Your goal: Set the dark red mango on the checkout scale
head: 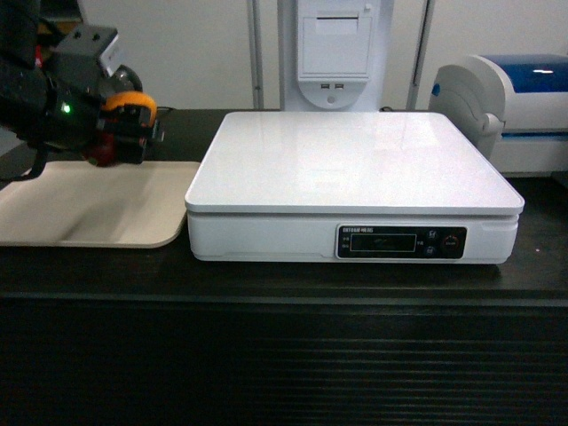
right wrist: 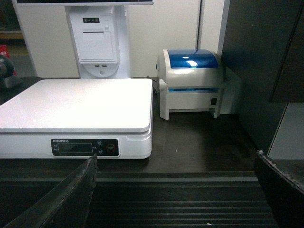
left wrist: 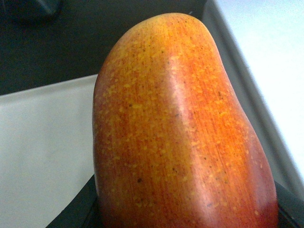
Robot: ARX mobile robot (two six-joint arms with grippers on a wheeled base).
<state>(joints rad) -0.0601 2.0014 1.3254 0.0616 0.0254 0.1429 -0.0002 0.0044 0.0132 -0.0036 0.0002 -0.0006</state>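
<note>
The dark red mango (head: 104, 149) hangs above the far edge of the beige tray, with my left gripper (head: 122, 133) shut on it. In the left wrist view the mango (left wrist: 175, 133) fills the frame, orange-red and speckled, and the dark fingers (left wrist: 78, 211) show only at its lower corners. The white scale (head: 351, 160) stands to the right of the mango on the black checkout (head: 266, 355), its top bare. My right gripper (right wrist: 175, 190) is open in front of the counter's ribbed slats and holds nothing; the scale (right wrist: 76, 107) lies ahead of it to the left.
A beige flat tray (head: 89, 209) lies left of the scale. A white-and-blue printer (head: 519, 102) stands at the right, also in the right wrist view (right wrist: 190, 83). A white receipt terminal (head: 333, 53) rises behind the scale. A dark panel (right wrist: 259, 66) stands right of the printer.
</note>
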